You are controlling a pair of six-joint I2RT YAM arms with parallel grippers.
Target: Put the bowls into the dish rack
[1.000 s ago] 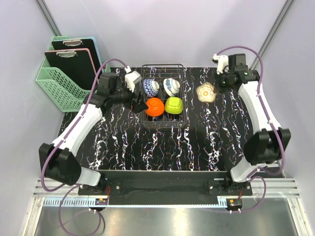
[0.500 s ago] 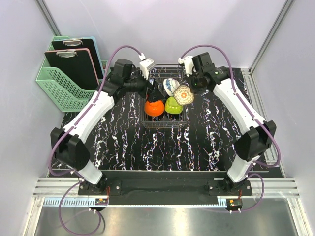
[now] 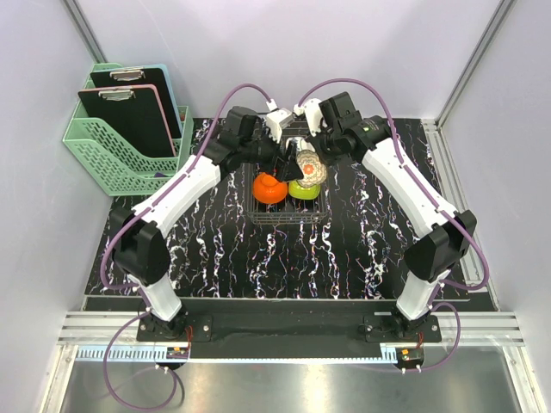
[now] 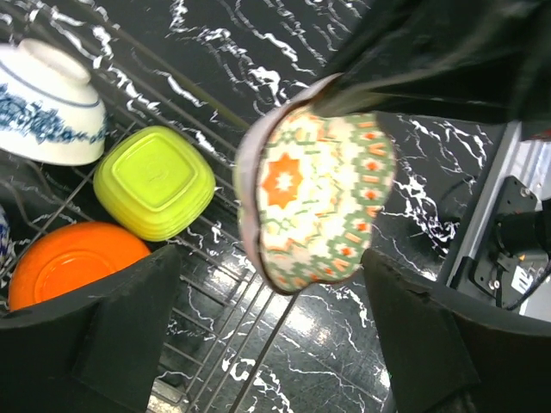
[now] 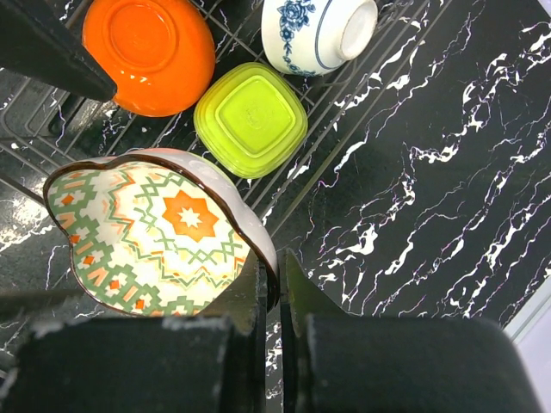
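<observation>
Right now the step is putting the patterned bowl [image 3: 309,165] into the rack [image 3: 288,213]. The black counter [image 3: 362,241] carries the rack in the upper middle of the top view. An orange bowl [image 3: 269,187], a green bowl [image 5: 250,119] and a blue bowl [image 5: 314,34] rest in it. The patterned bowl hangs tipped on its side above the rack, near the green bowl, and is not in yet. The right end effector [image 5: 272,280] is pinched tight on its rim. The left end effector [image 4: 271,258] is wide open, with the bowl between its fingers but not touching. Next, I think, the left gripper must close on the bowl and the right one let go.
</observation>
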